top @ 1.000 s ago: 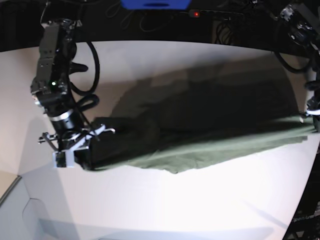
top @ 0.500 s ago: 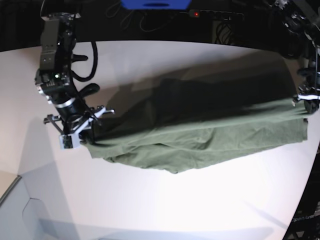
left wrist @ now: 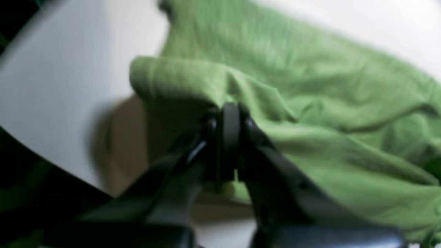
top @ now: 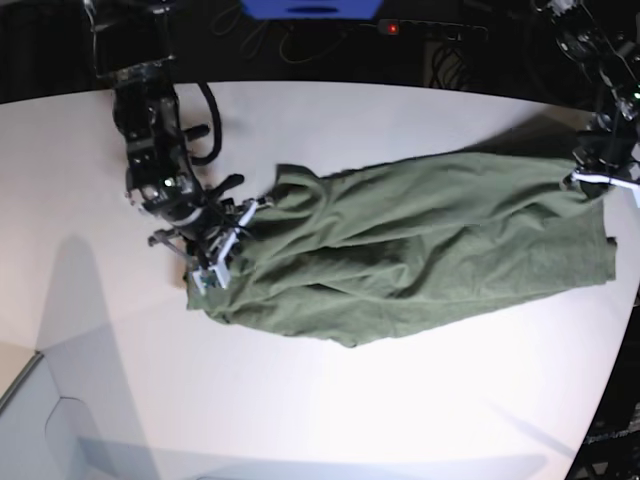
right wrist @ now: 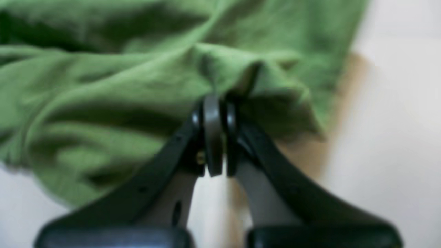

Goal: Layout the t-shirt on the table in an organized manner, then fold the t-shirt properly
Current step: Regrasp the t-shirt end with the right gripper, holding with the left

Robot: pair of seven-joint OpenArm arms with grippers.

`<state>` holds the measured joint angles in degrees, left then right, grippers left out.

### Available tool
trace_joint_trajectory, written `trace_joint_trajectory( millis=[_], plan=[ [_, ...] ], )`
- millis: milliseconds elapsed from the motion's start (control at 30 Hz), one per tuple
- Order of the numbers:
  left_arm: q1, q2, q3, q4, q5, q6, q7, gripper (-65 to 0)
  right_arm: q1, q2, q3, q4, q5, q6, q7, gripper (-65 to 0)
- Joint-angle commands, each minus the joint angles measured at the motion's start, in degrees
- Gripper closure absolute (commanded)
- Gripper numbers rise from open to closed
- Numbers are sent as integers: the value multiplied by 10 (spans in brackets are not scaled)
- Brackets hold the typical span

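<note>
Base view: t-shirt (top: 400, 250) spread lengthwise across the table (top: 330, 400), held between two closed pincers. Right gripper (top: 213, 262) clamped on the cloth at one end of the t-shirt; left gripper (top: 590, 178) clamped at the opposite end, close beside the table's far rim. Fabric between the two holds wrinkled, with a long diagonal crease and a sagging bulge along the edge of the t-shirt farthest from the camera.

Right wrist view: right gripper (right wrist: 215, 103) with jaws pressed together on a bunched ridge of t-shirt (right wrist: 103, 86), bare table (right wrist: 396, 137) showing just beside the pinched edge.

Left wrist view: left gripper (left wrist: 225, 113) likewise closed on a rolled fold of t-shirt (left wrist: 310, 86), table (left wrist: 62, 86) visible beyond the hem (focus soft, seam detail unreadable).

Step in hand, by judgement: the laying-out stage, garment held at both ends but not yet flat. Next move likely calls for lowering both pinched ends onto the table with tension kept even, then release, so that the bulge beside the t-shirt's far edge settles out before any fold.

Containers: none in sight; nothing on the table beyond the t-shirt and the two arms.
</note>
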<state>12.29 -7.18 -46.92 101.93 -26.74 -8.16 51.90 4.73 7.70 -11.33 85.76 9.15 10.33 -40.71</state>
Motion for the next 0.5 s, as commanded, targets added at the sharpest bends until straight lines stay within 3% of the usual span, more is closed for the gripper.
trace_joint_trajectory(
  millis=[0,133,200,333,467],
  plan=[
    [-11,-12,-2,0,-6,0,-14,-2,29,-5,-1,-12,0,0,15,0],
    [-22,-14,-6,-11,-6,0,-14,-2,72,-15,-1,-54,0,0,7,-2],
    [-21,-21,-7,-6,-6,0,-14,-2,71,-15,-2,-38,0,0,3,-40],
    [-21,-34,-7,-7,-6,0,-14,-2,40,-14,-4,35,0,0,11,-114],
    [-22,-46,-8,-11,-6,0,-15,-2,-4,-13,-4,134,0,0,31,-124]
  ],
)
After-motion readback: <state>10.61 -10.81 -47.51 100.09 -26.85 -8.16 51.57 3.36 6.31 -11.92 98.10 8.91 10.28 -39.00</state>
